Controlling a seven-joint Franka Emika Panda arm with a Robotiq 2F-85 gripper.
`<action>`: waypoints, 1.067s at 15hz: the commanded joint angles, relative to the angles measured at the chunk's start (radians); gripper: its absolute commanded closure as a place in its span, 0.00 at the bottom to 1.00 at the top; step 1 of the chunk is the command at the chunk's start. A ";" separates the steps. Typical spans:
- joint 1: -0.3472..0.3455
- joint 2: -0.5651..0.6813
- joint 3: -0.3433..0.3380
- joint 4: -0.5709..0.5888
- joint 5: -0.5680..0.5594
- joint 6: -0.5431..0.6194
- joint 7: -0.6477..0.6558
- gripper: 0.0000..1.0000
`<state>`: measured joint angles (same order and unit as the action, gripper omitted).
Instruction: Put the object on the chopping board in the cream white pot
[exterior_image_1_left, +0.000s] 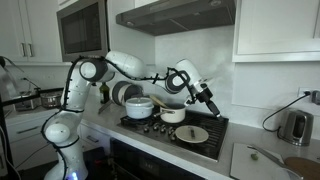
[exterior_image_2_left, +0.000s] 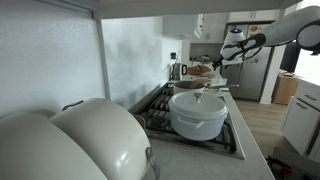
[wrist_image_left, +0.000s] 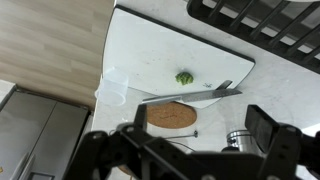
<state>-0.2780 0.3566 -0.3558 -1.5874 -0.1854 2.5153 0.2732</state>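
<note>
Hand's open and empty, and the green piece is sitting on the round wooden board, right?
Not quite. The hand is open and empty, but the green piece lies on the white surface, apart from the round wooden board, as the wrist view shows.

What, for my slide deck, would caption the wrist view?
Open claw hovers above the right end of the stove; a small green item lies on the white surface nearby.
</note>
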 joint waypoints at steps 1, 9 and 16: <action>-0.004 0.012 -0.001 0.008 0.005 -0.003 -0.003 0.00; 0.001 0.064 -0.024 0.068 -0.007 -0.025 0.054 0.00; -0.057 0.209 0.000 0.232 0.080 -0.069 0.039 0.00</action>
<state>-0.3022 0.4804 -0.3788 -1.4753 -0.1574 2.4961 0.3246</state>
